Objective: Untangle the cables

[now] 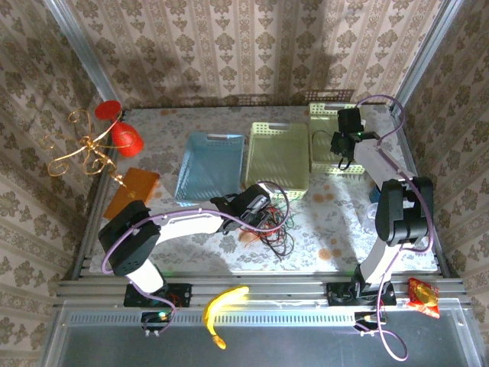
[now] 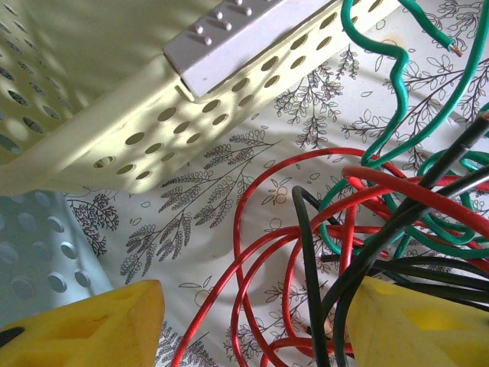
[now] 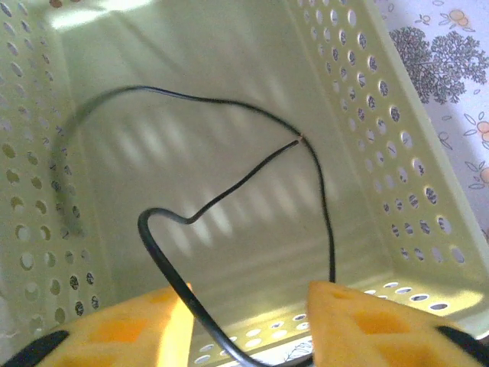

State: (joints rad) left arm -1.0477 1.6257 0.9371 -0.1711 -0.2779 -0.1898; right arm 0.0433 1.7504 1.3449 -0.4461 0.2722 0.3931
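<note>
Though the left gripper (image 2: 260, 306) hides part of the knot (image 1: 276, 233) toward the table's (image 1: 321, 222) front edge, its jaws stand apart astride the red cable (image 2: 428, 200) and black strands (image 2: 304, 252), the green cable (image 2: 398, 80) just beyond. In the far right corner's basket (image 3: 397, 153) lies a black cable (image 3: 229, 103), under the right gripper's (image 3: 248, 294) parted jaws.

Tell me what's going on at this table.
Two robot arms are sorting out tangled wires. The right pincer hangs open over the small green basket at the far right. A black cable lies loose inside that basket and passes between the pincer's fingers without being clamped. The left pincer is open low over the tangle of red, green and black cables, which sits on the table next to the large green basket. Most of the wires are still knotted together.
</note>
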